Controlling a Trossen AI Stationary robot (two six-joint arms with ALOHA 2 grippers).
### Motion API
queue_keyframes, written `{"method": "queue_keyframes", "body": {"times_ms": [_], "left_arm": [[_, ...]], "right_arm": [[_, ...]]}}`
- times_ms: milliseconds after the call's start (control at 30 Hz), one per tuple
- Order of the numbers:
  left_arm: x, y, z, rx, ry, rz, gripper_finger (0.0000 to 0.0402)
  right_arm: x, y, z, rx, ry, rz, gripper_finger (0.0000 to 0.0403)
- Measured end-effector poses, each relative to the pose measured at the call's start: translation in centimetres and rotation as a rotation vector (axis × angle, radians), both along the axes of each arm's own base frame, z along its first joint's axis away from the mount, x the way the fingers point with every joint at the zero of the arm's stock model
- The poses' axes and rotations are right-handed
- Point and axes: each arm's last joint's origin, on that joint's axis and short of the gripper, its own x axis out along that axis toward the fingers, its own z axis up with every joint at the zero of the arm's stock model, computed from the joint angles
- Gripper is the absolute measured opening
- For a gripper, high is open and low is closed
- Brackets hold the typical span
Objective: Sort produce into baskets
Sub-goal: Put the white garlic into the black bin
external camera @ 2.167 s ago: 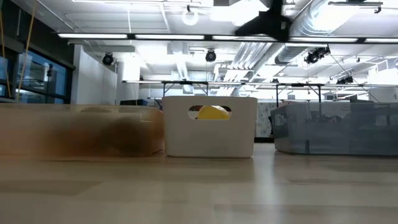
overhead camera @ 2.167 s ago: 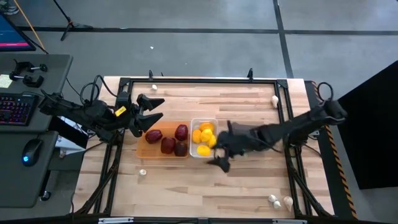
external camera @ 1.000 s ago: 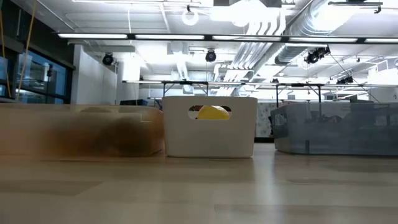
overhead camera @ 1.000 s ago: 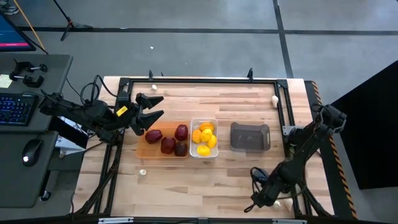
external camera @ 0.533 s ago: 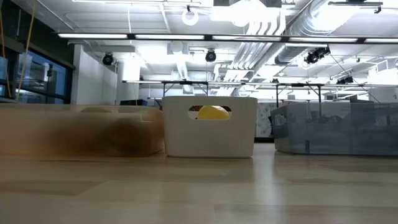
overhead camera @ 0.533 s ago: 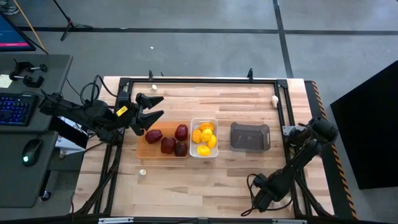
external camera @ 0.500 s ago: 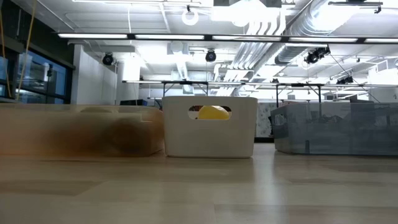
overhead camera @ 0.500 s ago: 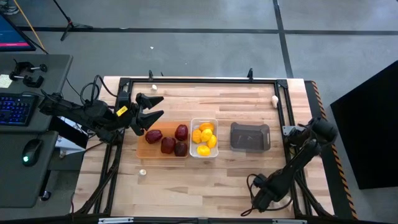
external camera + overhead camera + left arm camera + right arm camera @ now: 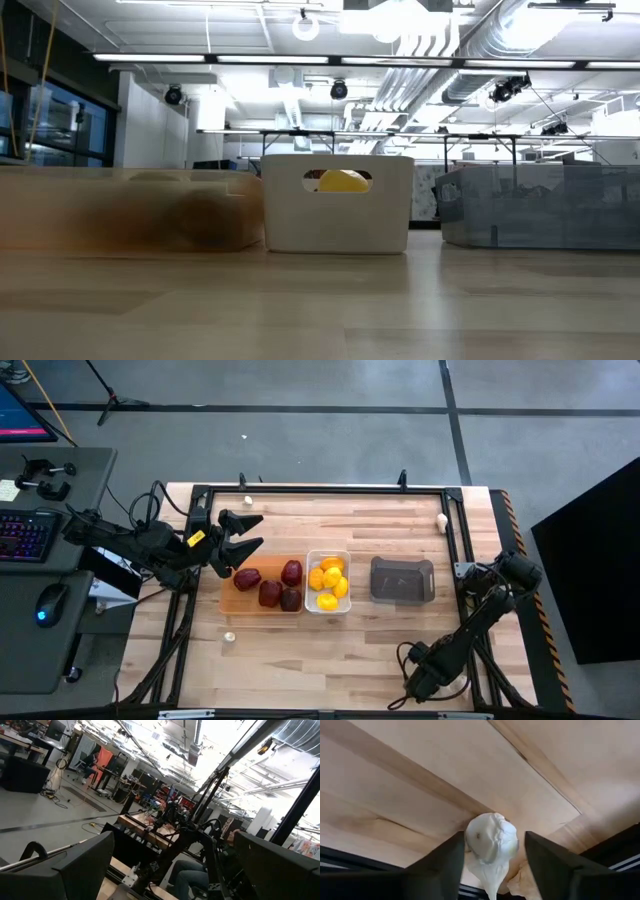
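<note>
The orange tray (image 9: pixel 228 598) holds several dark red pieces (image 9: pixel 270 592). The white bin (image 9: pixel 311 555) holds several yellow lemons (image 9: pixel 328 580). The grey bin (image 9: pixel 402 579) stands to its right. My right gripper (image 9: pixel 420 685) is low at the table's near right corner, open, its fingers on either side of a white garlic bulb (image 9: pixel 491 840) that rests on the wood. A second bulb (image 9: pixel 527 881) lies just beside it. My left gripper (image 9: pixel 250 532) is open and empty, above the tray's far left corner. My right gripper stands open around the white bulb, pointing down at it. One finger (image 9: pixel 445 865) is right beside the bulb's side (image 9: pixel 469 842), and I cannot tell whether it touches. The other finger (image 9: pixel 555 865) stands apart from it. The bulb rests on the table.
Loose white bulbs lie at the far right (image 9: pixel 442 519), at the far left (image 9: pixel 248 502) and near the left front (image 9: pixel 229 637). A black frame rail (image 9: pixel 320 488) borders the table. The low view shows the white bin (image 9: pixel 338 215) between the tray (image 9: pixel 130 212) and grey bin (image 9: pixel 545 205).
My right gripper has gone a long way down and across, from by the bins to the near right corner, and the arm has folded lower over it.
</note>
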Motion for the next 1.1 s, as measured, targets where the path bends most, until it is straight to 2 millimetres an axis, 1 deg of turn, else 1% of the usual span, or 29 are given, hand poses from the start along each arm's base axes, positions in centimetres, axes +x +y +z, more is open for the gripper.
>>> {"method": "queue_keyframes", "body": {"times_ms": [133,300,400,533,600,700,767,867,1000,1100], "left_arm": [[0.0,0.0,0.0,-0.001,-0.001,0.000,0.0397],[-0.1,0.0,0.2,-0.007,-0.023,-0.004,0.0397],[-0.5,0.1,0.6,0.017,-0.050,-0.034,0.0397],[-1.8,0.5,1.4,0.046,-0.091,-0.024,0.0397],[-2.5,0.7,1.7,0.048,-0.111,-0.019,0.0397],[-3.3,1.0,2.1,0.052,-0.128,-0.015,0.0397],[-3.6,1.1,2.1,0.052,-0.127,-0.017,0.0397],[-3.5,1.1,1.9,0.063,-0.102,-0.029,0.0397],[-3.2,0.9,1.4,0.035,-0.069,-0.048,0.0397],[-2.8,0.8,1.2,0.022,-0.054,-0.054,0.0397]], "right_arm": [[0.1,0.0,0.0,-0.009,-0.016,-0.010,0.0141],[0.4,0.4,0.2,0.031,-0.052,0.009,0.0088],[0.9,0.8,1.0,0.017,-0.105,0.030,0.0072],[1.9,0.7,3.5,-0.081,-0.241,0.010,0.0068],[2.9,0.2,4.8,-0.134,-0.363,-0.019,0.0070],[5.0,-0.7,6.1,-0.223,-0.567,-0.063,0.0072],[6.7,-1.2,6.8,-0.258,-0.691,-0.066,0.0072],[9.4,-2.8,7.4,-0.311,-0.853,-0.058,0.0073],[12.6,-5.7,7.9,-0.351,-0.956,-0.002,0.0073],[13.6,-8.0,8.1,-0.385,-0.937,0.067,0.0073]]}}
